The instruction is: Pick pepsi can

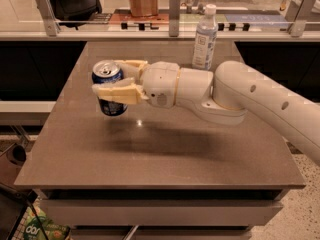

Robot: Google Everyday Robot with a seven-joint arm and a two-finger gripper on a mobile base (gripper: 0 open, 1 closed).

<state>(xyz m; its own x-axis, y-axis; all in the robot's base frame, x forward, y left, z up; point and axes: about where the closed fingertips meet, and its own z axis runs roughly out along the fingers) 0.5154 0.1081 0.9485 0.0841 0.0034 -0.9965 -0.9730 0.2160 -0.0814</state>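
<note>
One camera, high off the near edge of the tabletop (165, 149), looking down across it, close; hand (110, 78) left of centre, holding pepsi can (112, 107)

A brown table (150, 149) is taken as the landmark. A clear plastic bottle (205, 36) with a white cap is stood upright near the table's far edge. A brown paper bag (142, 1) is seen on the ledge beyond the table. A green packet (42, 229) is glimpsed below its front-left corner. The gripper (108, 77) is held above the table's left part, closed on the pepsi can (112, 106).
</note>
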